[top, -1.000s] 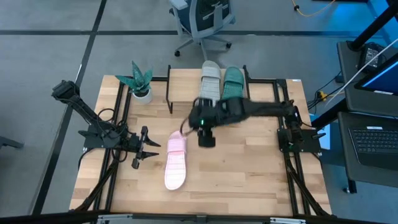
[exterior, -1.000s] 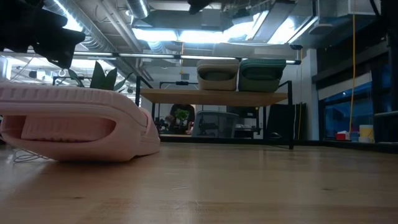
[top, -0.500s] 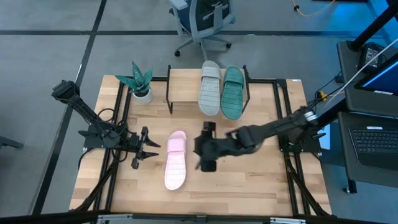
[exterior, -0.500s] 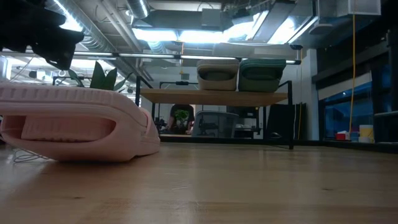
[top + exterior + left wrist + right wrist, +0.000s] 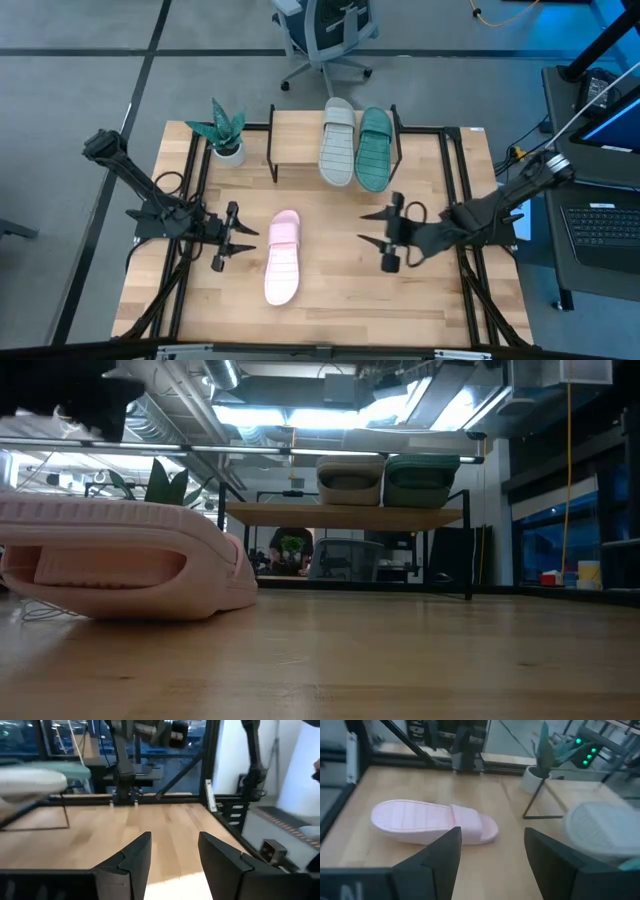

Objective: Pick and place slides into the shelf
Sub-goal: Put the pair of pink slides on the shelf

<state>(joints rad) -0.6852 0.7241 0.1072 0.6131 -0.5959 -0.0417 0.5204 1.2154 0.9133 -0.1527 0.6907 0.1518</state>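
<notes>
Tabletop (image 5: pixel 330 300), near edge to far.

1. Pink slide (image 5: pixel 282 257): lies flat on the tabletop, left of centre, sole ribs up, toe toward the far edge. Not yet shelved. It fills the low view's left side and shows between the fingers in the right wrist view, unheld.

2. Left gripper (image 5: pixel 236 237): just left of the pink slide, well above the tabletop, pointing toward it. Fingers part open, holding nothing; the left wrist view shows wood and a pale piece of the slide between them.

3. Right gripper (image 5: pixel 385 240): right of centre, well apart from the pink slide and facing it. Fingers part open, empty.

4. Shelf (image 5: pixel 295 150): at the far middle of the tabletop, plank on black legs. The left part of its plank is bare, by appearance room for one more.

5. Grey slide (image 5: pixel 337 142): on the shelf, lengthwise, touching or just beside the teal one. Placed.

6. Teal slide (image 5: pixel 374 148): on the shelf, at the right end. Placed.

7. Plant (image 5: pixel 226 130): small pot at the far left, beside the shelf.

Progress, as judged: two of three slides shelved; the pink slide remains to be picked up and set in the free left place.
</notes>
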